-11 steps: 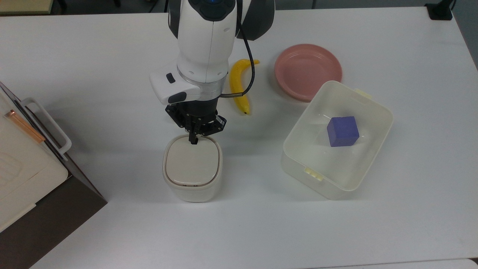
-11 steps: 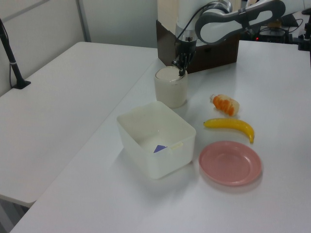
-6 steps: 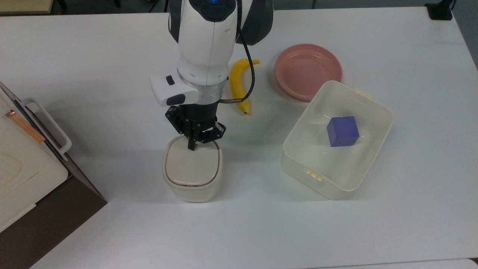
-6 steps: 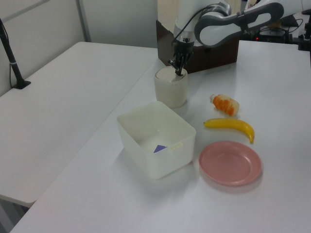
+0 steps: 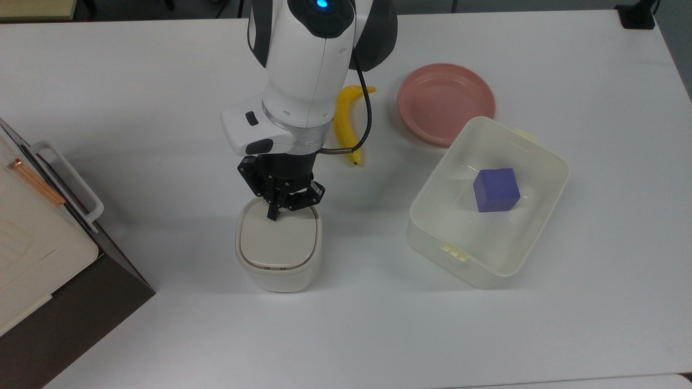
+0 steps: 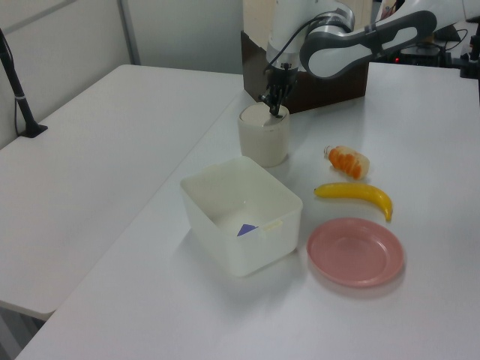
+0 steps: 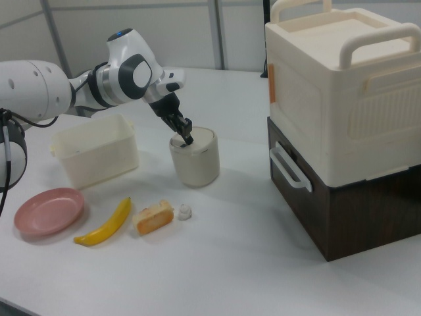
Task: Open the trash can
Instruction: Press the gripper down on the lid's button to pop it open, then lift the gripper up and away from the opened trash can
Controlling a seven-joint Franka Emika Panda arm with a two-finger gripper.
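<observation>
In the top view the trash can (image 5: 279,249) stands on the white table (image 5: 135,108) just below the arm, between the dark box with a cream case on it (image 5: 38,243) at the top view's left and the clear tub (image 5: 432,227) holding a purple cube (image 5: 496,189) at the top view's right. The gripper (image 5: 272,214) points down at a slant with its fingers drawn together into one narrow tip, holding nothing, and that tip sits over the upper edge of the beige lid (image 5: 278,237), on the side nearest the arm. The lid lies flat and shut; its lower rim is on the far side from the tip. A banana (image 5: 344,123) and a pink plate (image 5: 446,102) lie close together, behind the arm. In the left view the trash can (image 6: 263,137) is just beyond the tub (image 6: 240,217), and the gripper (image 6: 275,111) comes down onto its top from above, touching or nearly touching the lid near the rim on the box side. In the right view the gripper (image 7: 188,139) leans in from the right view's left and meets the trash can (image 7: 195,158) at the rim on that same side; whether it presses a button there cannot be made out. My guess is that the coming move is a short downward press at this edge, so the tip must stay on the rim rather than slide toward the lid's middle.
</observation>
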